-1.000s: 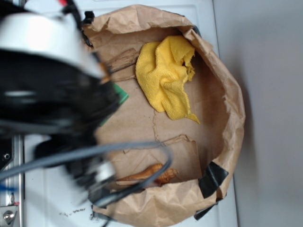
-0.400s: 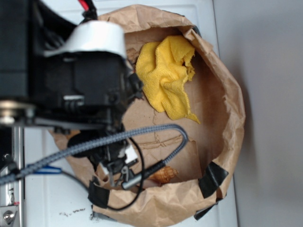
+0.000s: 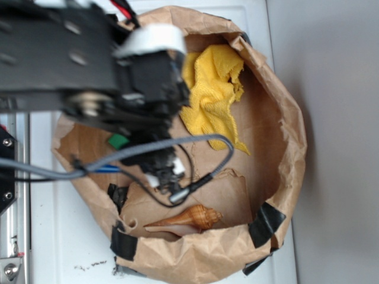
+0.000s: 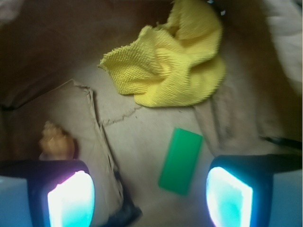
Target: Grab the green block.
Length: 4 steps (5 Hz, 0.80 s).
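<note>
Gripper over the paper bag, jaws spread wide and holding nothing; green block lies flat on the bag floor between the fingers, nearer the right one.

Versus 0.4 s ago in the exterior view: arm has shifted toward 2 o'clock, so the seashell at 6 o'clock is now fully exposed, and a corner of the green block shows at the arm's lower edge, where before it was hidden. Arm now covers the yellow cloth's left edge. In the wrist view the yellow cloth sits at 12 o'clock from the block, close but apart; shell at 9 o'clock, well apart. Block's long axis is tilted slightly clockwise from vertical.
</note>
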Tool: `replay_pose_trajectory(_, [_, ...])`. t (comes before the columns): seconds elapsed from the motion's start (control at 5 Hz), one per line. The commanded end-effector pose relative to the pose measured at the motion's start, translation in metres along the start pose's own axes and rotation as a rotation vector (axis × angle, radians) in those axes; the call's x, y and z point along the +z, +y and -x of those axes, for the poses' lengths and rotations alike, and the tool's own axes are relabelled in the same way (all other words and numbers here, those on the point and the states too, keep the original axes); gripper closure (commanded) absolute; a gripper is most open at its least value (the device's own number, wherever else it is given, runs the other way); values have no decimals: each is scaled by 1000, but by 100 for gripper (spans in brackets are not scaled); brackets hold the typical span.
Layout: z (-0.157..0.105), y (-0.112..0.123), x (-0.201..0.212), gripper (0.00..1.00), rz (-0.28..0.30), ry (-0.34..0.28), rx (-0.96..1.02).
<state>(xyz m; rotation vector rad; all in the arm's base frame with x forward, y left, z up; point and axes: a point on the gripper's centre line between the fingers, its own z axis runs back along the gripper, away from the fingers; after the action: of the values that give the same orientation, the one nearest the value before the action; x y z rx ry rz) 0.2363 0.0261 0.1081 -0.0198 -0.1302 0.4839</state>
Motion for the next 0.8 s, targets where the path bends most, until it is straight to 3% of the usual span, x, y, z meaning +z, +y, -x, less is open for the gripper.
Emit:
replay_pose_trajectory(0.0, [-10, 22, -22, 0, -69, -68, 65])
replay_pose_trajectory(0.6, [10, 35, -64, 0, -77, -126, 22])
